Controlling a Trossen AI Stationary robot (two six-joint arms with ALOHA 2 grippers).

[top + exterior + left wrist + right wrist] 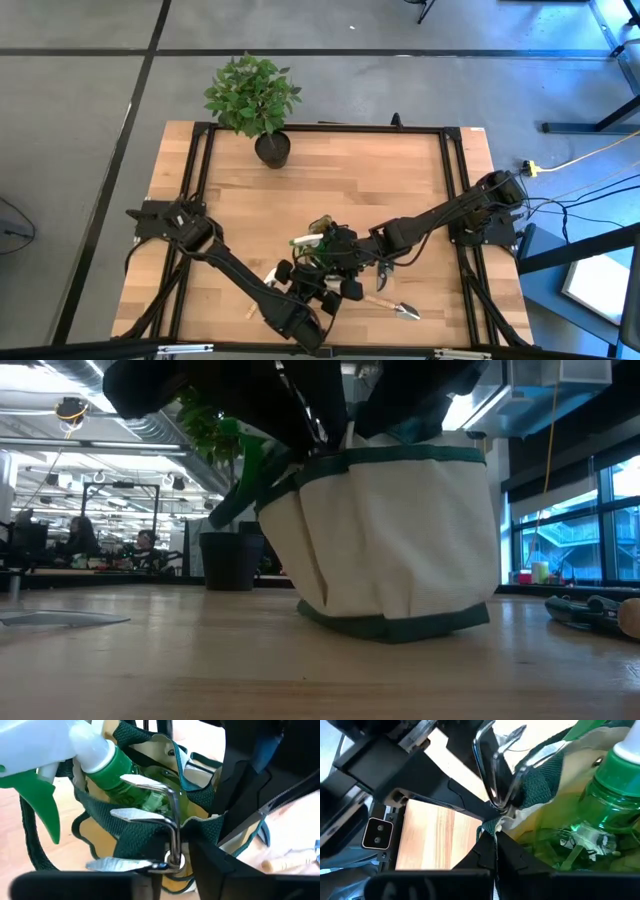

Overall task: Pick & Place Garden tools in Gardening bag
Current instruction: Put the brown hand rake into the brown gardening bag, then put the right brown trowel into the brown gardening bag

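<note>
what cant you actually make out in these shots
- High view: the gardening bag is mostly covered by both arms, so its contents don't fully show.
- Low view: the bag's opening is hidden by dark arm parts; a tool is cut off by the edge.
- Left wrist view: the fork handle is hidden behind the left gripper.
- Right wrist view: the spray bottle trigger is partly out of frame.

A light wooden table (300, 200) with a black metal frame along its edges carries everything; near its far edge stands a leafy plant in a black pot (271, 148); toward the near edge sits the gardening bag (395, 540) — tan fabric with green trim, flat on the boards; just beside the bag, on the right arm's side, lies a wooden-handled trowel (394, 306) — metal blade pointing away from the bag.
</note>
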